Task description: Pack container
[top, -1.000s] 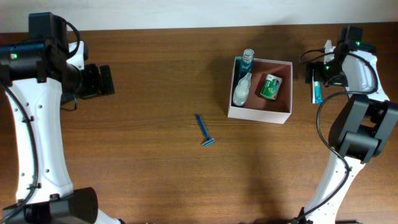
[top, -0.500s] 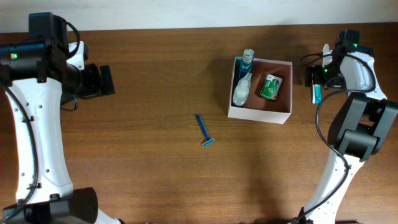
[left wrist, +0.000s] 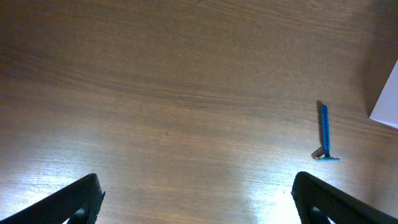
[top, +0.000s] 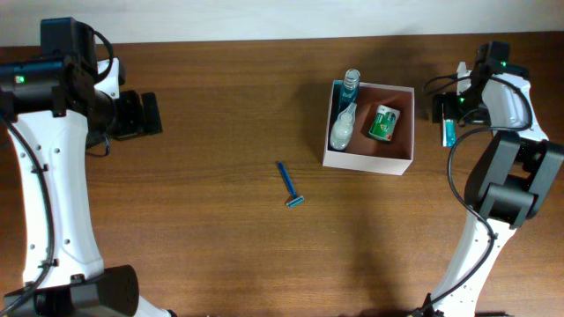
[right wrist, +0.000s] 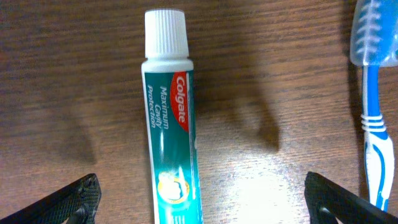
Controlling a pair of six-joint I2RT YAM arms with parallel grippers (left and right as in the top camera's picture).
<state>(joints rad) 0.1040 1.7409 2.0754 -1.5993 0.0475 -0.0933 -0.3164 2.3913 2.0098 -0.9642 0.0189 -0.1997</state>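
The container [top: 404,163], a square white box with a pink-brown inside, stands right of centre and holds a teal-capped bottle [top: 351,83], a whitish item [top: 341,129] and a green item [top: 383,123]. Its white corner [left wrist: 388,99] shows in the left wrist view. A blue razor [top: 289,185] [left wrist: 324,133] lies on the table to its left. A teal toothpaste tube [right wrist: 169,137] [top: 449,134] lies right of the container, under my open right gripper [right wrist: 208,202] [top: 448,107], whose jaws straddle it without touching. A blue toothbrush [right wrist: 373,124] lies beside the tube. Far left, my left gripper [left wrist: 199,199] [top: 155,114] is open and holds nothing.
The wooden table [top: 211,220] carries everything. The white right arm [top: 493,176] stands close to the table's right edge. The left arm [top: 53,194] runs down the left side.
My right gripper has shifted slightly to the left over the toothpaste tube. The left arm, the razor and the container have not moved.
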